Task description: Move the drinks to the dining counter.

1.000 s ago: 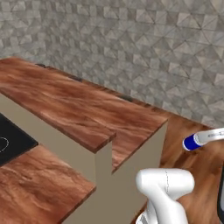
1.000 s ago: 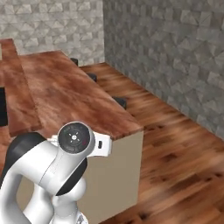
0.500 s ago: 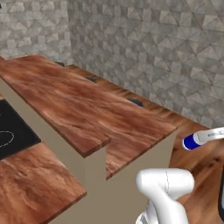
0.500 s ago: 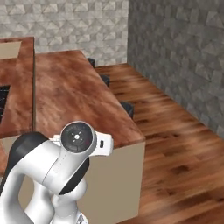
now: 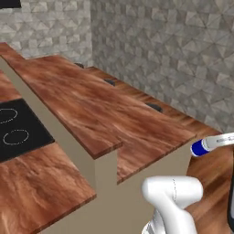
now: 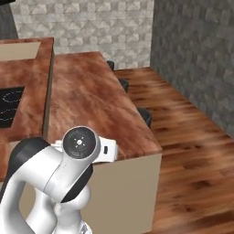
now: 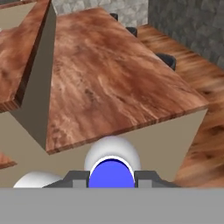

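Note:
My gripper (image 7: pixel 112 180) is shut on the small blue-and-white bottle (image 7: pixel 112 171); its blue end shows round between the two grey fingertips (image 7: pixel 77 178). In the left base view the same bottle (image 5: pixel 211 144) lies sideways in the air past the island's near right corner, blue end toward the counter. The dining counter (image 7: pixel 113 74) is the wide reddish-brown wood top ahead of the hand, bare where I see it. It also shows as the dining counter (image 5: pixel 155 137) and the dining counter (image 6: pixel 91 100) on the beige island.
A raised wood ledge (image 5: pixel 68 100) with a beige riser separates the dining counter from the wood top with the black cooktop (image 5: pixel 18 132). Dark round stools (image 6: pixel 145 116) stand along the counter's far side, over wood floor (image 6: pixel 196 151). Grey stone walls lie behind.
The whole picture has shifted in both base views, so the base has moved and turned: the island now runs longer ahead. The bottle stays in the gripper.

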Controlling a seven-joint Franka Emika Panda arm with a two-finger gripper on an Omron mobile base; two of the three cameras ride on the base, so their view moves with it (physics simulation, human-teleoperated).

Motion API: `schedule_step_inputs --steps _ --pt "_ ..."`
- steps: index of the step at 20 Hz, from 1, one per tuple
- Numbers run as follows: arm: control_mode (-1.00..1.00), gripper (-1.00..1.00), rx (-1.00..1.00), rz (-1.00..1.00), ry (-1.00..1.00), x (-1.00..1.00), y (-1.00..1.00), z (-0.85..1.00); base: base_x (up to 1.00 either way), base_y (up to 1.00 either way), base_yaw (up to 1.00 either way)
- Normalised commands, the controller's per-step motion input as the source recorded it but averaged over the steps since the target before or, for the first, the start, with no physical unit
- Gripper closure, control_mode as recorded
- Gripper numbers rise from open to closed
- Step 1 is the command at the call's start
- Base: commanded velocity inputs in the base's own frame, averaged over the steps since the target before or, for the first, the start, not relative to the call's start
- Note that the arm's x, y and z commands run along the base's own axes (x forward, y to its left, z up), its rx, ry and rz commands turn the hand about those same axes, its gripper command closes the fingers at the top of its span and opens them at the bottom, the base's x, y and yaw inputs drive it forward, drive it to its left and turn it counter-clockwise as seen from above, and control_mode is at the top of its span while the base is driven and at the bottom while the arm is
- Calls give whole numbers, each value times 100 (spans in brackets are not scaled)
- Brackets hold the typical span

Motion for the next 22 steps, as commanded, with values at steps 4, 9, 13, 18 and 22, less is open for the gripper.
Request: schedule_step_inputs --steps 4,9,13,18,22 --pt "100 100 0 0 0 0 0 0 30 0 26" --pt "100 100 0 0 0 0 0 0 34 -7 31" --pt "100 100 0 0 0 0 0 0 39 -21 38" --pt "100 100 0 0 0 0 0 0 40 -39 42" --pt "100 100 0 0 0 0 0 0 29 -61 42"
